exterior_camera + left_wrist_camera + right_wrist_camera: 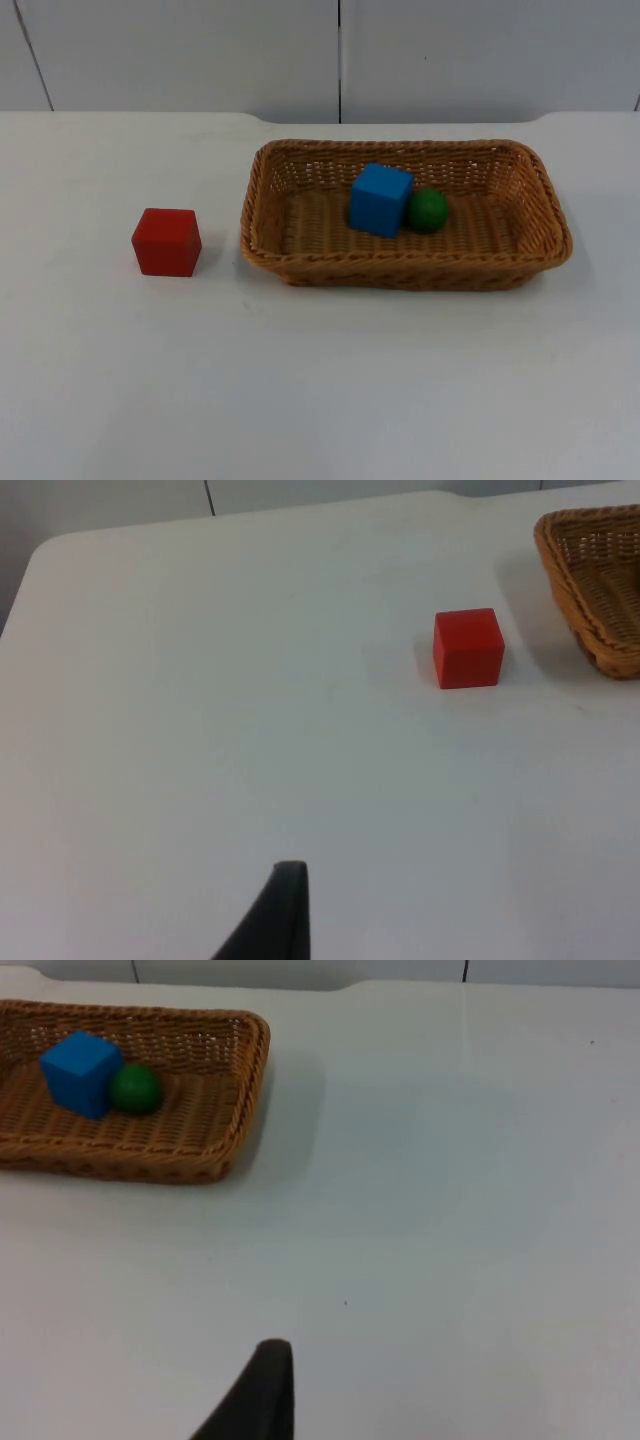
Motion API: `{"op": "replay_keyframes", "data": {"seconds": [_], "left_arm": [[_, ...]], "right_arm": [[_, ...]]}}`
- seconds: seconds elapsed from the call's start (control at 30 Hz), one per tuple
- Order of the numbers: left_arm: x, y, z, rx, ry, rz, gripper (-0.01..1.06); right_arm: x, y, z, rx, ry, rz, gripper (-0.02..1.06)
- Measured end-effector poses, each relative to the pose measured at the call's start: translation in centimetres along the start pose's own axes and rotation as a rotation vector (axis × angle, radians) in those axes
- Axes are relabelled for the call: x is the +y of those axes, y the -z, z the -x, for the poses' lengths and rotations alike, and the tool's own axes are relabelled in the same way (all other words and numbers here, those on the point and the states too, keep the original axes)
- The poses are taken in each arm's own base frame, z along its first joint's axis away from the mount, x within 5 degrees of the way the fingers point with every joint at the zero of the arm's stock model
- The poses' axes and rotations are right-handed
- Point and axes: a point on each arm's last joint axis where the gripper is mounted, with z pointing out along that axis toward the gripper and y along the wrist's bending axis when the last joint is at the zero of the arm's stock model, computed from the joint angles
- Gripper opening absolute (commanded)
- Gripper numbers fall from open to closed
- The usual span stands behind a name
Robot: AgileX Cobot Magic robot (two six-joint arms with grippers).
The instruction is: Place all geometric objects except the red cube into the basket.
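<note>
Inside the wicker basket [268,215], the blue cube [380,199] and the green ball [427,211] sit touching each other, while the red cube [167,241] rests on the white table [320,390] just beside the basket's left end. The left gripper [283,920] hangs above bare table well back from the red cube, and the right gripper [262,1395] waits above bare table well apart from the basket; whether either gripper's fingers are open, I cannot tell.

The light over my desk [320,400] is bright, even and diffuse, seemingly from overhead, with no hard glare on the white surface. Shadows are soft and short: a faint grey one hugs the red cube [166,241], and a broader pale one spreads beside the basket [245,1080] in my right wrist view. My wrist views look slightly hazy, cool-toned, and unsmeared by motion.
</note>
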Motion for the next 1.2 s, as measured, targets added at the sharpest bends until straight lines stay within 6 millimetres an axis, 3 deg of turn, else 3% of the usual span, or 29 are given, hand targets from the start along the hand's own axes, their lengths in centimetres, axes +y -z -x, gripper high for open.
{"op": "replay_keyframes", "data": {"seconds": [1.2], "left_arm": [[0.29, 0.00, -0.02, 0.002, 0.034, 0.031, 1.04]], "right_arm": [[0.00, 0.00, 0.03, -0.004, -0.002, 0.000, 1.05]]}}
